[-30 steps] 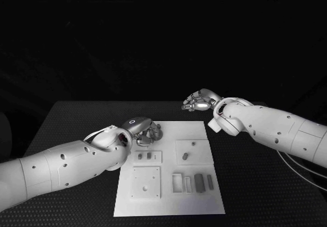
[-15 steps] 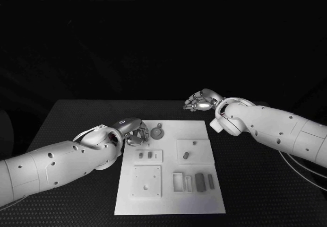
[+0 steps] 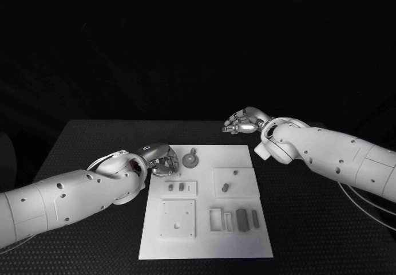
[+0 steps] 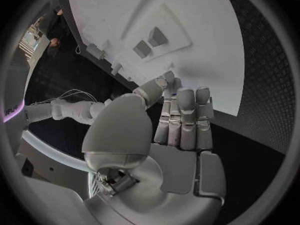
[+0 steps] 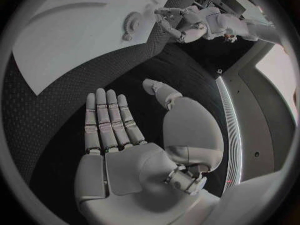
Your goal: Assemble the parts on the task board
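The white task board lies mid-table. A round, toothed grey part rests near its far edge, also seen in the right wrist view. Small grey parts stand in a raised plate, and longer ones lie near the front right. My left hand hovers at the board's far left edge, just left of the round part; its fingers are curled in and hold nothing. My right hand is beyond the far right corner, palm flat with its fingers spread and empty.
A square plate with holes sits at the board's front left, and white frames stand beside the long parts. Black textured table surrounds the board on all sides.
My left hand has drawn back leftward off the board's far edge, uncovering the round toothed part. The right hand has hardly moved.
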